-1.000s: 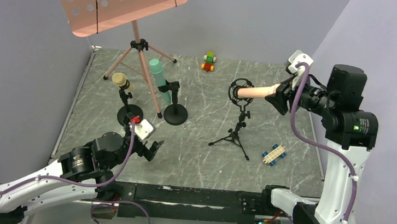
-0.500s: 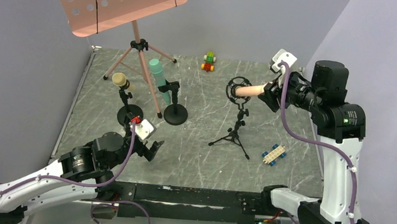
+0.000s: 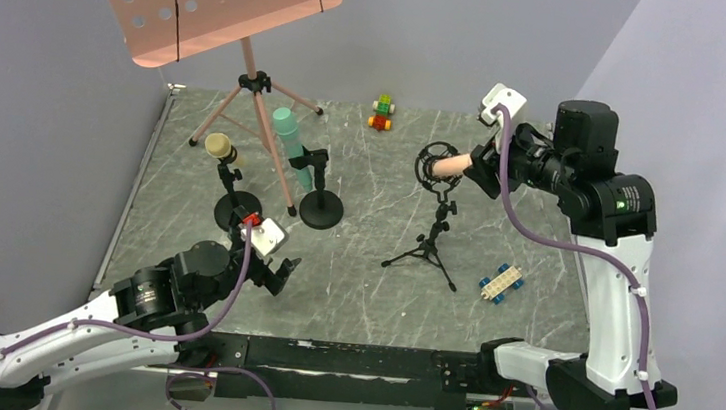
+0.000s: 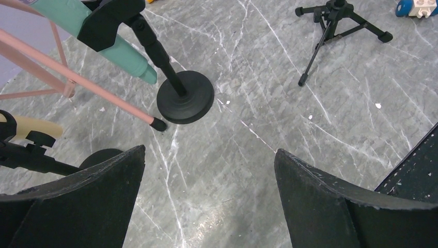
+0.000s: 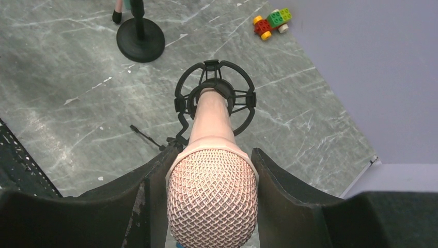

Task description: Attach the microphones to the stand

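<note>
Pink microphone (image 3: 453,163) farther left, tail leading

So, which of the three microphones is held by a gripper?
The salmon pink microphone: the right gripper holds its head, tail in the tripod stand's ring. The teal microphone and yellow microphone sit in round-base stands.

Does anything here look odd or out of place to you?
Two toy-brick cars sit among the music gear: a red-and-green car at the far edge of the table, a blue-and-white car near the tripod stand. Nothing looks spilled or broken.
</note>
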`<move>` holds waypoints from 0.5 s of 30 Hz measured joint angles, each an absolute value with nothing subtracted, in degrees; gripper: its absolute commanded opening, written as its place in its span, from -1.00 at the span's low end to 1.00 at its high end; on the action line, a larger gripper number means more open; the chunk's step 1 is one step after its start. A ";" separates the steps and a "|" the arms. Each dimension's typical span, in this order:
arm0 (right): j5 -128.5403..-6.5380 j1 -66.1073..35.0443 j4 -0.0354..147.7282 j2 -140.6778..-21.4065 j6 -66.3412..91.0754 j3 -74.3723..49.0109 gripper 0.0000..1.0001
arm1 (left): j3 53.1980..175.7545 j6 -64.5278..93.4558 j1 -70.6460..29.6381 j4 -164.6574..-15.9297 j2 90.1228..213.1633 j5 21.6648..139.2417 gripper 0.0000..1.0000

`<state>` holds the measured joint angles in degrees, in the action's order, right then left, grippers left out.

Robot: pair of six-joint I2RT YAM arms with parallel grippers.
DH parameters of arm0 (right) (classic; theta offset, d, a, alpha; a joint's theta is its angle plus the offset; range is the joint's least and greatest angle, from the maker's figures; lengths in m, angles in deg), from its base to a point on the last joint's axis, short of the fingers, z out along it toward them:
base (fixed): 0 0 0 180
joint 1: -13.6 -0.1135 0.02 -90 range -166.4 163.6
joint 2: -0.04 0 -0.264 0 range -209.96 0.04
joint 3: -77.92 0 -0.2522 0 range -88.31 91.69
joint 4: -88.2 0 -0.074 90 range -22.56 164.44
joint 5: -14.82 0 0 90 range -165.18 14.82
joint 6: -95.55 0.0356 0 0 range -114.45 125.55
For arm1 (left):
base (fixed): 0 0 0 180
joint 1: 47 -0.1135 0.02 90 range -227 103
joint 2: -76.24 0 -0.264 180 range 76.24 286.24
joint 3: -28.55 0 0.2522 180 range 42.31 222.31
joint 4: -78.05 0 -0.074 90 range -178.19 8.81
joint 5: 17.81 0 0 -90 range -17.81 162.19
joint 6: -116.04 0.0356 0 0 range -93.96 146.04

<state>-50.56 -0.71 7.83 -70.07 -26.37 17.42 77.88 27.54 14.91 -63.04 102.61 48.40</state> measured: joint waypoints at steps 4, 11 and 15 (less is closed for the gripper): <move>-51.94 -2.74 8.79 -70.44 -26.37 16.13 -0.58 | 77.88 27.54 14.91 -63.04 103.02 48.55 0.99; -54.56 -6.33 10.94 -71.34 -26.33 12.43 -0.53 | 77.88 27.54 14.91 -63.04 103.09 48.64 0.99; -55.37 -7.16 12.34 -71.53 -26.02 11.06 -0.46 | 77.88 27.54 14.91 -63.04 103.20 48.82 0.99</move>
<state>-55.37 -7.16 12.34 -71.53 -26.02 11.06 77.88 27.54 14.91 -63.04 103.20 48.82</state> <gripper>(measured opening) 0.547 0.994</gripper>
